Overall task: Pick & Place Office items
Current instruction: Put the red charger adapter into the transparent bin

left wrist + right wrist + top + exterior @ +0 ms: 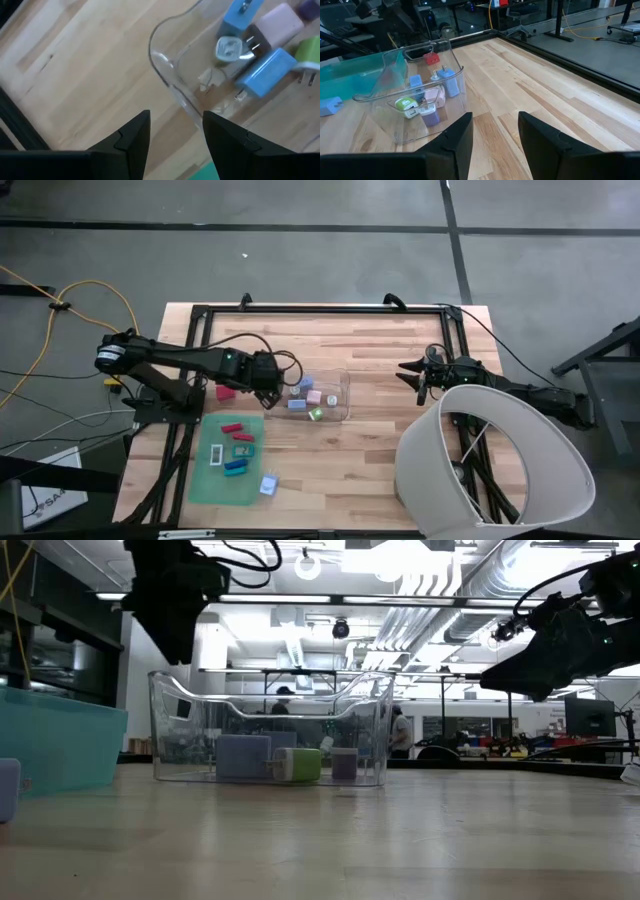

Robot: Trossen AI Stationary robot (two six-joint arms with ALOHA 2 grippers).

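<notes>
Clear plastic bin [338, 385], blocky office items [308, 396] inside, left gripper [175, 132] parted, empty, right gripper [494, 131] likewise.

Lighting even overhead, high view soft, shadows weak on the table [380, 360]. Low view backlit: ceiling lights [420, 580] blow out, arms go to silhouette, near table surface blurred. Left wrist view soft, glare on the clear bin [167, 75] rim. Right wrist view sharper, room behind dim.

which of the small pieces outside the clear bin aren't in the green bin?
The red piece, lying on bare wood just off the far edge of the green bin, near the left gripper. A light-blue piece also lies on bare wood, just off the right edge. The other loose pieces lie in the green bin.
</notes>
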